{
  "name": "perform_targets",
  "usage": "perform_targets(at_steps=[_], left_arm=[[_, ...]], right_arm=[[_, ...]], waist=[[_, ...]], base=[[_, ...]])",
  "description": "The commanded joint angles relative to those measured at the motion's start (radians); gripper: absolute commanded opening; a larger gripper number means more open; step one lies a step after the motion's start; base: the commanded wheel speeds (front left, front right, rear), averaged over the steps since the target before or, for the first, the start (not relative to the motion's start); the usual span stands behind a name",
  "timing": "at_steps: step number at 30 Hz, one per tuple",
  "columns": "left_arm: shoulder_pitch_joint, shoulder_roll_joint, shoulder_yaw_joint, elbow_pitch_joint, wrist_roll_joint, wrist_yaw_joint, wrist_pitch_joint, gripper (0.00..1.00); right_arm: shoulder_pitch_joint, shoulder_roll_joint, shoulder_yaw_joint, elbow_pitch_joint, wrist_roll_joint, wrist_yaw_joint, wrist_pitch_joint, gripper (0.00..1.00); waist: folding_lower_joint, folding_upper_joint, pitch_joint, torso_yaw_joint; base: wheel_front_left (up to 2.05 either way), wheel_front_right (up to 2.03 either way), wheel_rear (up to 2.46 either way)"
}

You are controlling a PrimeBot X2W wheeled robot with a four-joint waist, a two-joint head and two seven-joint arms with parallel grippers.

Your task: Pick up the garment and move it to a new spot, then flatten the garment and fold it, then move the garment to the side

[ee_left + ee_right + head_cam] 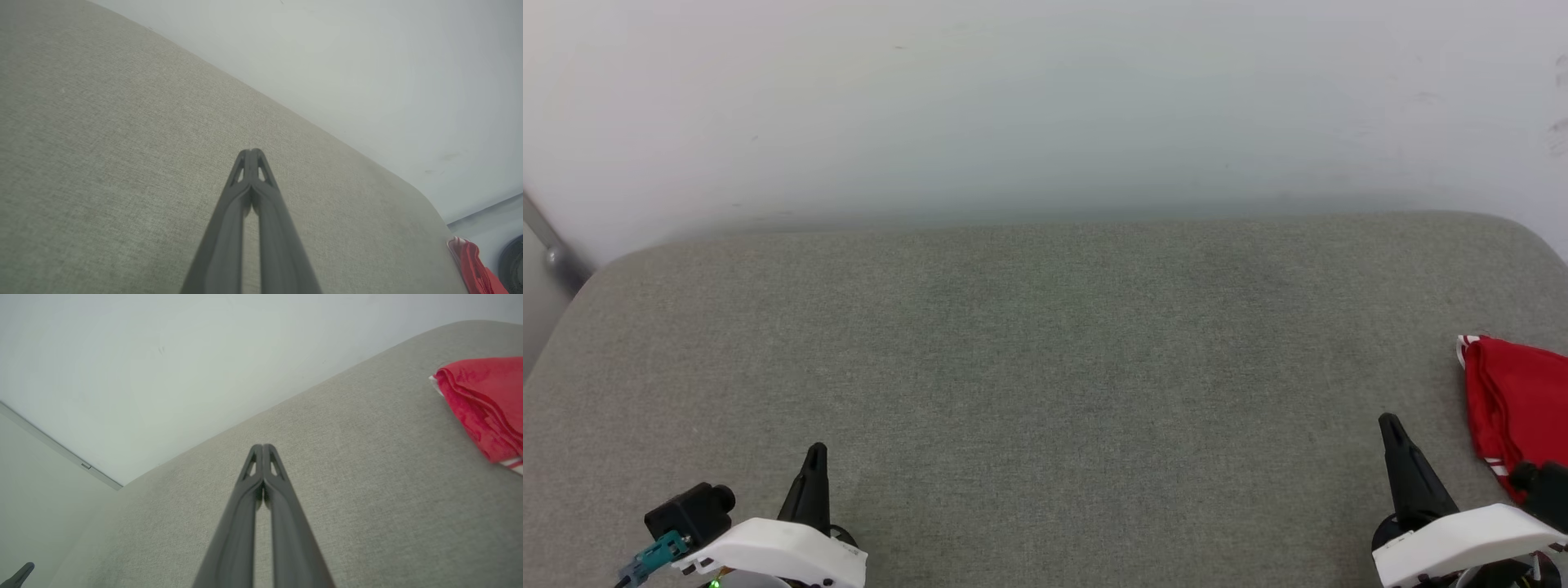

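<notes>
Grey woven fabric covers the wide padded surface (pixel 1045 367) that spans the head view, with a pale wall (pixel 1045 106) above it across the top of the frame. At the right edge, a little below the middle, lies the garment (pixel 1515 408), a folded red bundle with a bit of red-and-white striped trim at its upper left corner and again lower down; part of it runs out of the frame. The left gripper (pixel 815 451) rises at the lower left and the right gripper (pixel 1389 420) at the lower right, each showing as a single dark point, clenched and empty; the right one stands just left of the garment, apart from it. In the left wrist view the two dark fingers (pixel 229 228) climb from the bottom centre and meet at their tips over bare grey fabric, nothing between them, while the garment shows as a red sliver in the lower right corner. In the right wrist view the fingers (pixel 241 522) are likewise pressed together at the tips and hold nothing; the garment lies at the right edge, upper half, in red folds with a white-striped hem at its lower end.
</notes>
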State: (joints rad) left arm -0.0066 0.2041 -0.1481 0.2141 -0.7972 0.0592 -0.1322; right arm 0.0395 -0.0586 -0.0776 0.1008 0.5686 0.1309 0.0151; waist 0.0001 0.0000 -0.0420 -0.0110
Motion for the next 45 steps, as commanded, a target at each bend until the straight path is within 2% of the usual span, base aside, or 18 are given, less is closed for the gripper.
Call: perform_targets(at_steps=[1, 45], left_arm=[[-0.034, -0.004, 0.020, -0.010, -0.040, -0.012, 0.011, 0.00], [-0.076, -0.086, 0.155, 0.011, -0.471, -0.113, 0.142, 0.00]], right_arm=[[-0.036, 0.001, -0.004, -0.005, 0.053, 0.000, 0.003, 0.00], [-0.103, 0.006, -0.023, 0.078, 0.603, 0.000, 0.057, 0.00]], waist=[[-0.0001, 0.0000, 0.001, 0.000], [-0.0001, 0.0000, 0.021, 0.005]], base=[[0.00, 0.00, 0.00], [0.00, 0.00, 0.00]])
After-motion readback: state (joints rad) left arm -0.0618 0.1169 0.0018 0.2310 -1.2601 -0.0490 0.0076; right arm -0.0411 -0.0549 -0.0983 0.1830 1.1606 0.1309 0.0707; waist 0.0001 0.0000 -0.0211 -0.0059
